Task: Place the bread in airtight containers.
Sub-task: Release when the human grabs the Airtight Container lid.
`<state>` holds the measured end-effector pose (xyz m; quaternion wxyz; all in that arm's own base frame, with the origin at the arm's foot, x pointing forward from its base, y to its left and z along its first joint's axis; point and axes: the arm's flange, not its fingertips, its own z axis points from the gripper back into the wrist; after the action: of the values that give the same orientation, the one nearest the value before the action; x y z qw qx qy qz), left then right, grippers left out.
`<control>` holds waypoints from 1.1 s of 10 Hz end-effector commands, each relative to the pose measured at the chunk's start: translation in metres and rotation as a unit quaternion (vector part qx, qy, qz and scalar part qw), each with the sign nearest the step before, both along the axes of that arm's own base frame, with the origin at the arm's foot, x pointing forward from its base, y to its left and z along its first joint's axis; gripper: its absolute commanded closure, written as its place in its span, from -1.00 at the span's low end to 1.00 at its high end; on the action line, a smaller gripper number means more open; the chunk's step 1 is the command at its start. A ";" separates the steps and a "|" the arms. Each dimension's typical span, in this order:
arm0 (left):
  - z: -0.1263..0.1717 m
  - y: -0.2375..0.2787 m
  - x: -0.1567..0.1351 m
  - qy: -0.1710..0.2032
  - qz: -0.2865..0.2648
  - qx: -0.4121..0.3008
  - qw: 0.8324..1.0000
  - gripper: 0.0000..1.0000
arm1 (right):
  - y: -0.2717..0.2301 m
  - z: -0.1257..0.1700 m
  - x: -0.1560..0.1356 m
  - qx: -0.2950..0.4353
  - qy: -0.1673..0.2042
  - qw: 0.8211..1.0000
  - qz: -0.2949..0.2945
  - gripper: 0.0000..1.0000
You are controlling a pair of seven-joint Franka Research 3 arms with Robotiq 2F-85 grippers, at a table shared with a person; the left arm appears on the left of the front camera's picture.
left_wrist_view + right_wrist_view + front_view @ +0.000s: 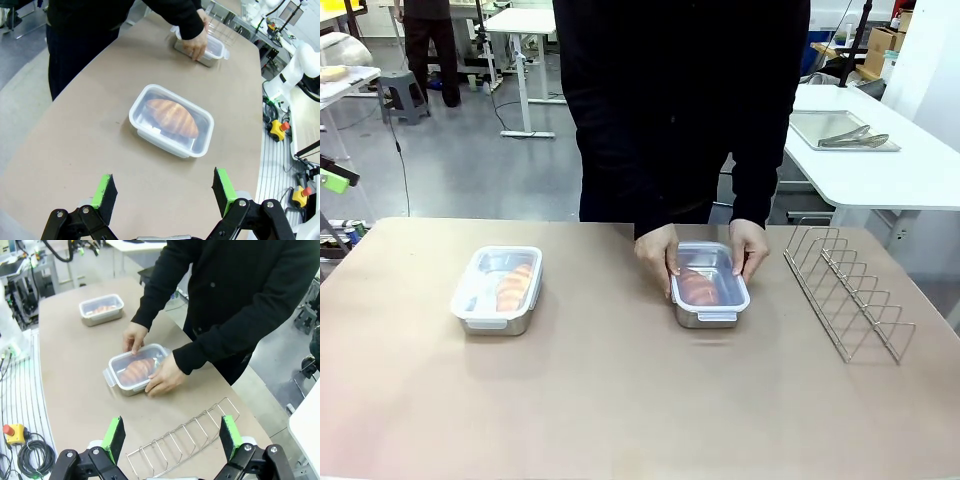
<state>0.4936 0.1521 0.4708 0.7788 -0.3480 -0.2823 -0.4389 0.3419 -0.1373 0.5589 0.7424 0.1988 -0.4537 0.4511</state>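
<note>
Both croissants boxed; person seats the second lid.

Left box (pixel 497 290) sits lidded, its croissant (pixel 514 285) inside, untouched. Centre-right, the person's hands (pixel 658 258) clasp both sides of the second box (pixel 709 284), apparently pressing its lid over the croissant (pixel 697 286). Far right stands a wire rack (pixel 847 290). Left gripper (pixel 165 192) and right gripper (pixel 172 437) hang spread, holding nothing.
</note>
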 end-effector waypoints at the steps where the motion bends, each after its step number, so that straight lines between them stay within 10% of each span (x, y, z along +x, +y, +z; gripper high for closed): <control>1: 0.000 -0.002 0.000 -0.002 -0.004 0.004 1.000 -1.00 | 0.001 -0.001 0.000 0.001 -0.012 1.000 0.002 -1.00; 11: 0.000 -0.002 0.000 -0.002 -0.004 0.004 1.000 -1.00 | 0.001 -0.001 0.000 0.001 -0.012 1.000 0.002 -1.00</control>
<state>0.4936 0.1521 0.4708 0.7788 -0.3480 -0.2823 -0.4389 0.3419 -0.1374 0.5589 0.7424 0.1987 -0.4537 0.4511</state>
